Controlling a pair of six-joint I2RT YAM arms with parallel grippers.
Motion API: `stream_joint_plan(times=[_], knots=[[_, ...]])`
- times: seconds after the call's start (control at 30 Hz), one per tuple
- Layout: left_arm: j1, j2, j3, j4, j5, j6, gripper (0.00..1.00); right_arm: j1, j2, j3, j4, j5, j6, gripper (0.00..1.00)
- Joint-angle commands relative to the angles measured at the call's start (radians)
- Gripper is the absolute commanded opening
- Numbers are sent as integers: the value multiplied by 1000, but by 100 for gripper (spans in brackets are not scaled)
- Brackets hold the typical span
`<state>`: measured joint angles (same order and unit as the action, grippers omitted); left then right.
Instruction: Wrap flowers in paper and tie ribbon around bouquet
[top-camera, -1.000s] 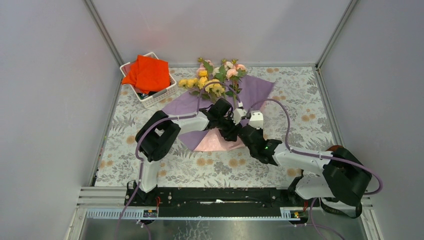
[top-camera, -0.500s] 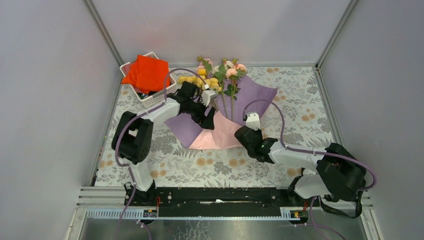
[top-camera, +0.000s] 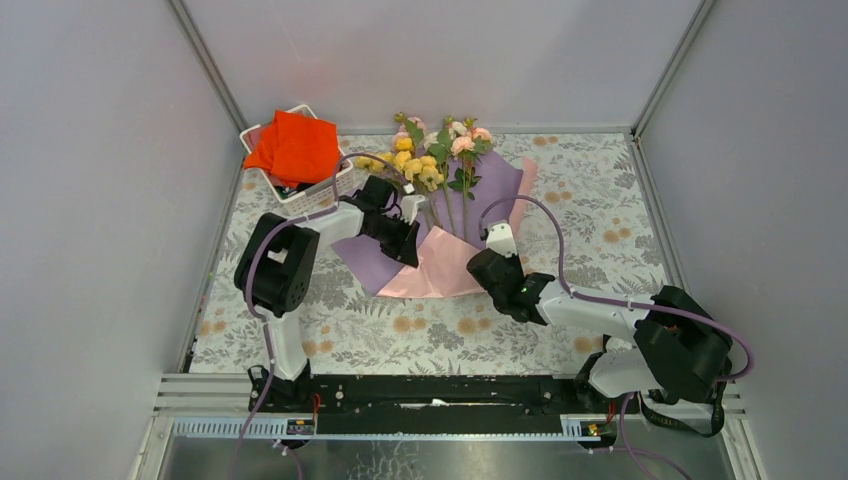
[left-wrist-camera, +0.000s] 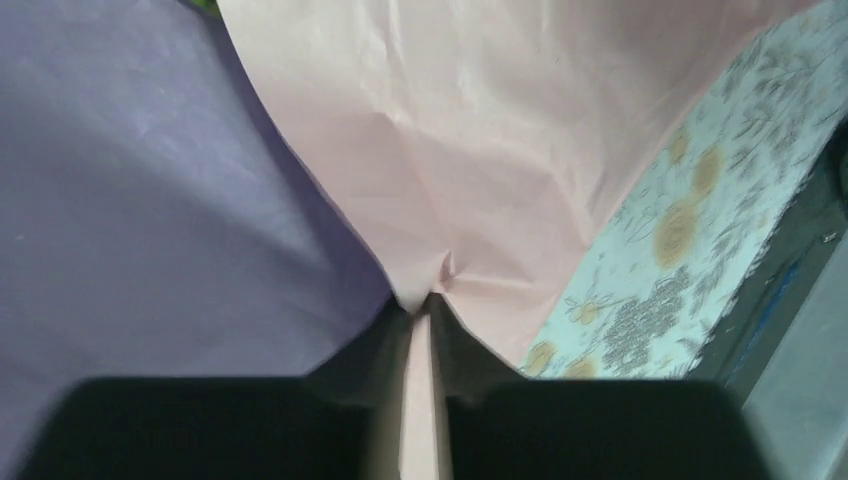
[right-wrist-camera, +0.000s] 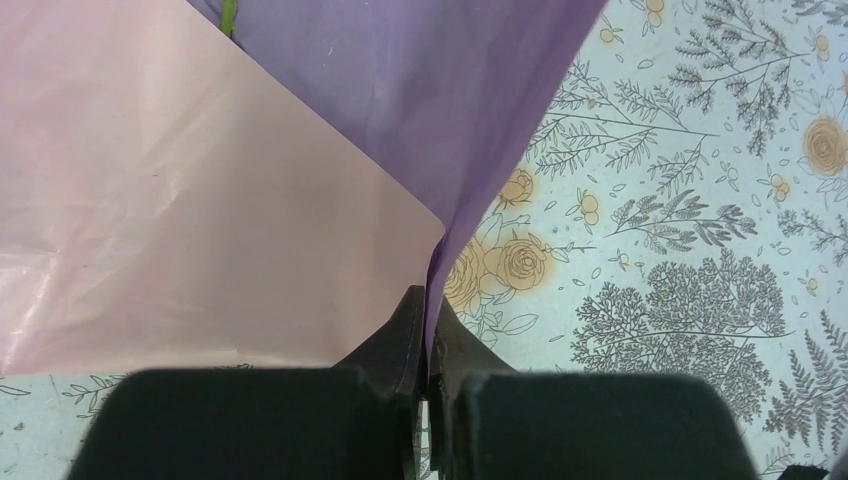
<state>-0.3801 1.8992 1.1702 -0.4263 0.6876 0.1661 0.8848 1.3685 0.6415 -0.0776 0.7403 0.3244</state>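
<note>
When viewed from overhead, starts at 6 o'clock with a black rail (top-camera: 430, 395) carrying both arm bases. Beyond that, a tablecloth (top-camera: 600, 200) printed with grey ferns and orange blooms, spread flat over the table. Closed in at 9, 12 and 3 o'clock by plain grey walls (top-camera: 100, 200) with metal corner posts.

Near the centre, the paper (top-camera: 445, 268), partly folded: pink face up at the near corner, purple face showing toward 10 and 1 o'clock. Gripped at its 3 o'clock edge by the right gripper (top-camera: 482, 262), jaws clenched on a thin purple fold that runs up between them in the right wrist view, with patterned cloth to the 3 o'clock side. Gripped on its 10 o'clock side by the left gripper (top-camera: 408, 243), clamped tight on a pink crease, with the purple face spreading off toward 9 o'clock in the left wrist view.

Farther out, at 12 o'clock of both grippers, the flowers (top-camera: 435, 165): green stems lying on the paper, yellow, pink and cream heads reaching past its far edge. At 10 o'clock, near the back corner, a white basket (top-camera: 330, 190) holding an orange-red cloth (top-camera: 295, 145).
</note>
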Motion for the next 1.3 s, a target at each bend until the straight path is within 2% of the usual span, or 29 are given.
stream_joint_plan(times=[0.0, 0.03, 0.1, 0.23, 0.33, 0.43, 0.6, 0.77, 0.8, 0.83, 0.9, 0.93, 0.97, 1.17, 1.27], knots=[[-5, 39, 43, 76, 89, -63, 10, 17, -7, 59, 24, 38, -70, 0], [-5, 52, 51, 75, 94, -71, 4, 22, 0, 69, 15, 49, -81, 0], [-5, 75, 64, 54, 96, -78, 0, 35, 17, 91, 11, 68, -119, 0], [-5, 112, 77, 26, 21, -103, 0, 92, 58, 137, 54, 42, -240, 0], [-4, 147, 116, -24, -69, -109, 0, 159, 118, 170, 123, 9, -399, 0], [-5, 153, 111, -22, -86, -105, 0, 218, 210, 230, 144, -69, -516, 1], [-1, 152, 104, -13, -97, -109, 0, 252, 366, 342, 144, -192, -540, 1], [18, 124, 78, 19, -51, -106, 0, 253, 454, 350, 221, -238, -523, 1], [22, 117, 76, 24, -39, -106, 4, 252, 486, 355, 232, -248, -525, 1], [29, 111, 81, 21, -30, -106, 14, 253, 516, 371, 220, -255, -525, 0], [46, 93, 103, -1, -17, -95, 41, 252, 569, 408, 176, -258, -513, 0], [70, 79, 119, -17, -17, -88, 52, 252, 583, 412, 169, -260, -506, 0], [96, 59, 134, -28, -13, -82, 59, 252, 588, 405, 173, -265, -498, 0], [304, -128, 181, -32, 129, -88, 78, 253, 577, 368, 178, -271, -469, 0], [344, -212, 135, 20, 267, -133, 91, 252, 582, 371, 176, -269, -470, 0]])
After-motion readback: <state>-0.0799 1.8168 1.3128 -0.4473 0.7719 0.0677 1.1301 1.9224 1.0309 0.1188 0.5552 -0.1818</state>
